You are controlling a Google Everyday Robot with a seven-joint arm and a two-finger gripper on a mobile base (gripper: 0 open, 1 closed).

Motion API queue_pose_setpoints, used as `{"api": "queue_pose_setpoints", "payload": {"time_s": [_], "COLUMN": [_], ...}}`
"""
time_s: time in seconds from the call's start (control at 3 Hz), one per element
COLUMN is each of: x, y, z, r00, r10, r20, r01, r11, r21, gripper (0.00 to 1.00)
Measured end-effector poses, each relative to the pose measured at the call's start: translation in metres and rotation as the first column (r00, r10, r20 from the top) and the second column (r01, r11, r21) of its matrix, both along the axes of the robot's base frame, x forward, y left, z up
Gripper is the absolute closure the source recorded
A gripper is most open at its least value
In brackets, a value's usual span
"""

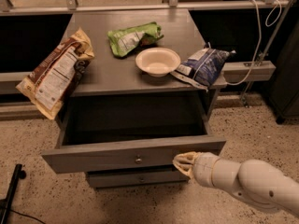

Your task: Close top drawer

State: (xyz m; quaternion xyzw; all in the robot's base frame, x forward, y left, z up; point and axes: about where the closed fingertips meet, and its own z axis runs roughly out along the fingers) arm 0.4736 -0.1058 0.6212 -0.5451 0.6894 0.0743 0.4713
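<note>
The top drawer (117, 156) is a wide grey drawer with a small round metal knob (138, 160) in the middle of its front panel. It stands partly pulled out of the grey cabinet, and its dark inside looks empty. My gripper (181, 162) is at the end of a white arm coming in from the lower right. Its tip touches the right part of the drawer's front panel, to the right of the knob.
On the cabinet top (107, 73) lie a brown bag (56, 76) hanging over the left edge, a green bag (132, 38), a white bowl (157, 60) and a blue bag (202, 66). A lower drawer (135, 178) shows beneath. A black stand (11, 190) is at the lower left.
</note>
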Motion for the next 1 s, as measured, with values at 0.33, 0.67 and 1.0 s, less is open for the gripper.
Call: {"api": "queue_pose_setpoints", "payload": {"time_s": [0.33, 0.67, 1.0], "x": [0.0, 0.017, 0.025], "y": [0.0, 0.013, 0.02], "z": [0.0, -0.014, -0.019], "r00": [1.0, 0.9999, 0.9998], "r10": [0.0, 0.007, 0.007], "r20": [0.0, -0.016, -0.02], "r01": [0.0, -0.007, -0.007], "r11": [1.0, 1.0, 1.0], "r21": [0.0, 0.009, 0.016], "gripper": [1.0, 1.0, 1.0]}}
